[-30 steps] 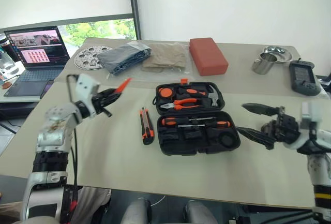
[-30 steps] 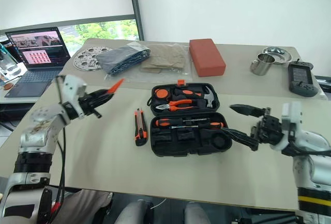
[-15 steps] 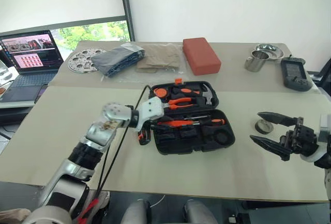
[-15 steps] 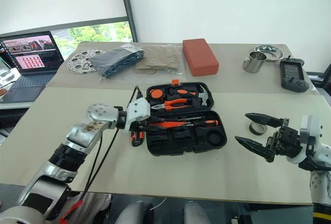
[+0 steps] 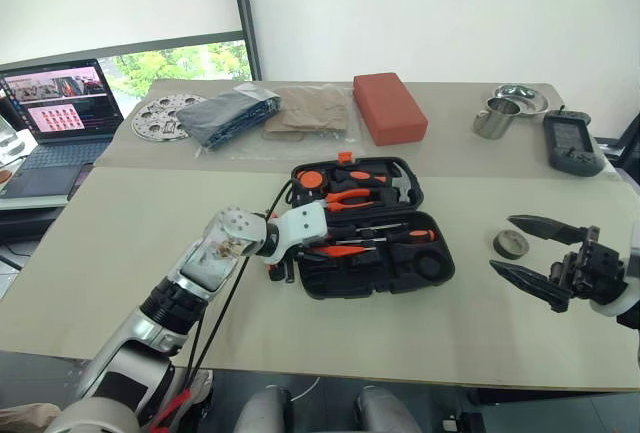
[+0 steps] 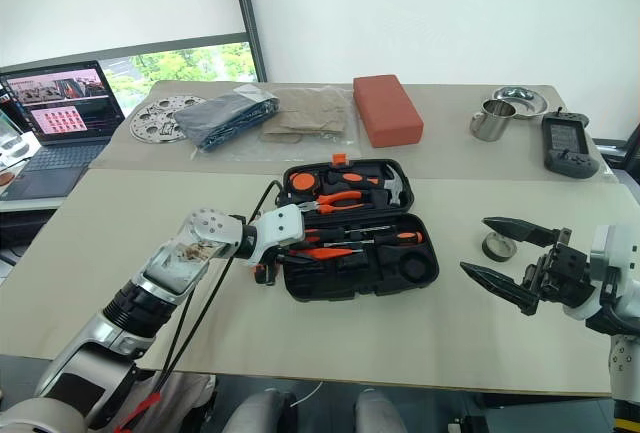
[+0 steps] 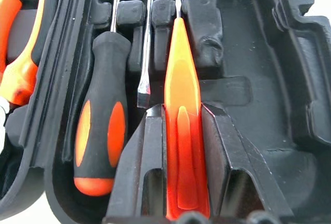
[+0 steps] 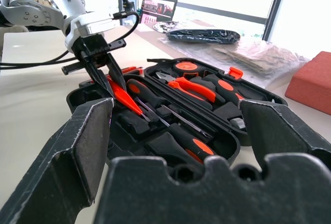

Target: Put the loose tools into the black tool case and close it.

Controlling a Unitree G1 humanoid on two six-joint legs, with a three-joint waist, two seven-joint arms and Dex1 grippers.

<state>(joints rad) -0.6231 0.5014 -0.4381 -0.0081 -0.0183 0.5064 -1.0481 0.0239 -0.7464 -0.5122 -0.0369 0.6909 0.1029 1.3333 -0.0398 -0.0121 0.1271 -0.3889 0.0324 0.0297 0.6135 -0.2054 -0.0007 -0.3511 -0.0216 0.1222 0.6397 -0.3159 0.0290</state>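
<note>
At the centre of the head view, the black tool case (image 5: 375, 228) lies open on the beige table (image 5: 120, 243), its orange latch at the far edge, pliers and a hammer seated in the far half. Over the near half, the left gripper (image 7: 181, 131) has its two black fingers clamped on an orange screwdriver (image 7: 181, 79), the tip pointing into the moulded slots beside a black-and-orange screwdriver (image 7: 101, 131) already lying in its slot. An orange-and-black utility knife (image 5: 272, 265) lies on the table just left of the case, mostly hidden behind the left gripper. To the right of the case, a small grey roll (image 5: 511, 243) sits on the table, near the right gripper (image 5: 535, 253), which hangs at the lower right with its jaws spread wide and empty. Along the far edge stand a red block (image 5: 390, 108), a steel cup (image 5: 492, 118) and a dark handheld device (image 5: 573, 141); a laptop (image 5: 55, 103) sits at upper left
</note>
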